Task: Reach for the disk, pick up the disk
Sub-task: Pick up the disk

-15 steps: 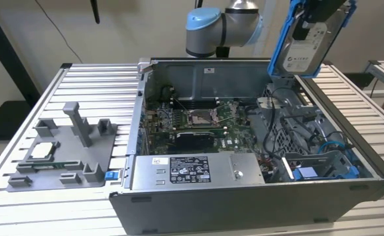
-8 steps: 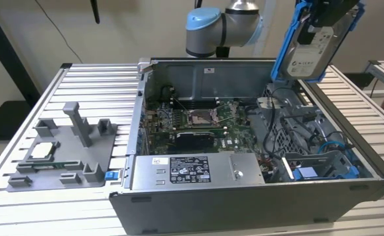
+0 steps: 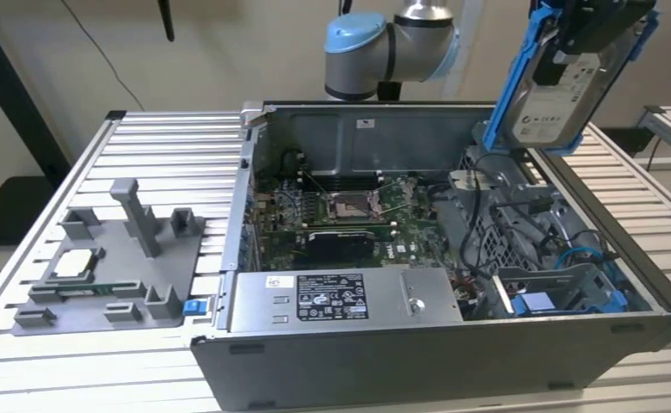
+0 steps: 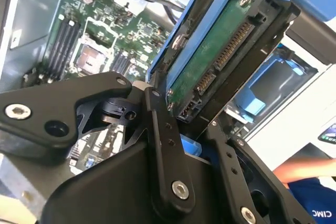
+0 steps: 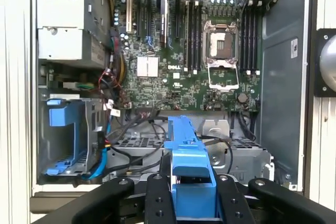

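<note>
End effector (image 4: 191, 129) raised high; fingers clamped on disk (image 3: 559, 95)

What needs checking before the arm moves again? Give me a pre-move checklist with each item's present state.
1. Gripper closed on the disk: ok.
2. Disk lifted clear of the computer case: ok, it hangs above the open top in the exterior view.
3. Blue bracket seated between the fingers: ok.
4. Cables free of the disk: cannot tell.
5. Person's arm out of the workspace: not ok, it shows close by in the second wrist view.
</note>
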`<state>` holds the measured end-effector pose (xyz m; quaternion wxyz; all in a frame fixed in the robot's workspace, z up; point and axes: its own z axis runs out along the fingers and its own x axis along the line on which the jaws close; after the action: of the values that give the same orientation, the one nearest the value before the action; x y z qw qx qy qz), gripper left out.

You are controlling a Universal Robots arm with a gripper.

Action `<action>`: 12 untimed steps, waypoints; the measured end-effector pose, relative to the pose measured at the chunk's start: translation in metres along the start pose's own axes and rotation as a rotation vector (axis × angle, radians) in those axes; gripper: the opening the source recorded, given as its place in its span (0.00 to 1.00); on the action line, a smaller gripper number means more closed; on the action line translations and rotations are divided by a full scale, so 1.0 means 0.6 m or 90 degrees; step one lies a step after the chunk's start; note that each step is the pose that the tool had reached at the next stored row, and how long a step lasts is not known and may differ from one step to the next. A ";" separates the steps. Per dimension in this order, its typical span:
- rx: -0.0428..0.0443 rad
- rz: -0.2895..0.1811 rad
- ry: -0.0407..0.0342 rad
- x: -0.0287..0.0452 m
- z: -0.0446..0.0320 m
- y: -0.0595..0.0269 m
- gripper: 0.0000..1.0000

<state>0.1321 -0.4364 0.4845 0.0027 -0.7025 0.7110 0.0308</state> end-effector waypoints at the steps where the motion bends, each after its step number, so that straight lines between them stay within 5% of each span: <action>1: 0.0000 0.000 -0.0002 0.006 -0.001 0.000 0.00; 12: -0.0001 0.000 -0.0050 0.076 -0.005 0.000 0.00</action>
<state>0.1319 -0.4821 0.4854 0.0054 -0.7025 0.7109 0.0336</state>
